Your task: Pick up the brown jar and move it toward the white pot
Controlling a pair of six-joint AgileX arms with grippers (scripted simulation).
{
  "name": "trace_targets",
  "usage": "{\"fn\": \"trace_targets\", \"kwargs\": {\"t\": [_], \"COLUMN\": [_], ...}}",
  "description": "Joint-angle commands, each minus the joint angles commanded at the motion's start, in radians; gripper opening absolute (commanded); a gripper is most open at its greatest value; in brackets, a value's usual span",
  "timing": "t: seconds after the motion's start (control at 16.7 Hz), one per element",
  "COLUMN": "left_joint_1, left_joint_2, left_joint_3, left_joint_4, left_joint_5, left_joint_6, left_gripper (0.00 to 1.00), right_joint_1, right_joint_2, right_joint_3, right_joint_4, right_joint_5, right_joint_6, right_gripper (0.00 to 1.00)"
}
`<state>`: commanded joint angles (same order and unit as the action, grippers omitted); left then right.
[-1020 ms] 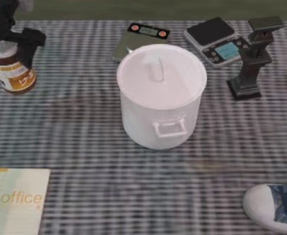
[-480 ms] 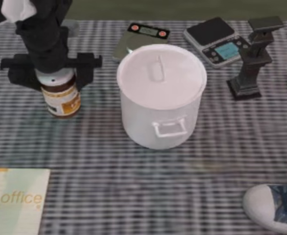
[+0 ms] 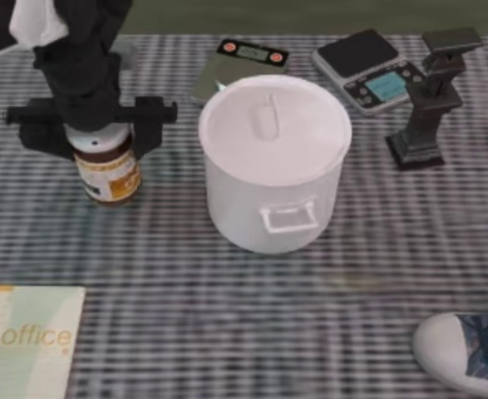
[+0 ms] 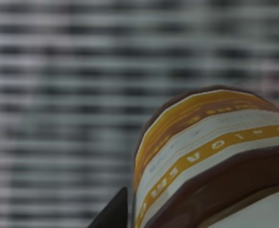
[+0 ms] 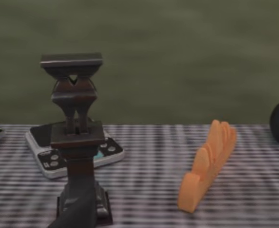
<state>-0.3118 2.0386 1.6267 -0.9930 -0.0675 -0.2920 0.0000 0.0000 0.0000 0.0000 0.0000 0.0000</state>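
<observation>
The brown jar (image 3: 109,170), white-capped with an orange-and-white label, hangs upright under my left gripper (image 3: 94,140), which is shut on its upper part. It is to the left of the white pot (image 3: 264,195), a short gap apart. In the left wrist view the jar (image 4: 210,156) fills the lower right, with one dark fingertip (image 4: 113,213) beside it. The pot stands lidded at the table's middle. I cannot tell whether the jar's base touches the cloth. My right arm is out of the top view, parked off the right side.
A black-and-white scale (image 3: 364,66) and a dark stand (image 3: 431,100) sit at the back right, a flat black device (image 3: 252,51) behind the pot. A book marked "office" (image 3: 23,341) lies front left, a shoe (image 3: 464,349) front right. An orange object (image 5: 210,161) lies beyond the stand.
My left gripper carried the jar from the far left edge rightward toward the pot; in the last half second it only crept slightly right and nearer the front.
</observation>
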Motion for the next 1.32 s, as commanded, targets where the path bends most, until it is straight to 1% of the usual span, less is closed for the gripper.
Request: {"fn": "trace_targets", "kwargs": {"t": [0.24,0.54,1.32], "left_joint_1": [0.003,0.004,0.004], "left_joint_2": [0.038,0.045,0.045], "left_joint_3": [-0.071,-0.082,-0.082], "left_joint_4": [0.117,0.132,0.132], "left_joint_5": [0.002,0.003,0.003], "left_joint_6": [0.001,0.001,0.001], "left_gripper": [0.00,0.00,0.98], "right_joint_1": [0.000,0.000,0.000], "right_joint_2": [0.000,0.000,0.000], "right_joint_3": [0.000,0.000,0.000], "right_joint_4": [0.000,0.000,0.000], "right_joint_5": [0.000,0.000,0.000], "right_joint_6": [0.000,0.000,0.000], "right_gripper": [1.00,1.00,1.00]}}
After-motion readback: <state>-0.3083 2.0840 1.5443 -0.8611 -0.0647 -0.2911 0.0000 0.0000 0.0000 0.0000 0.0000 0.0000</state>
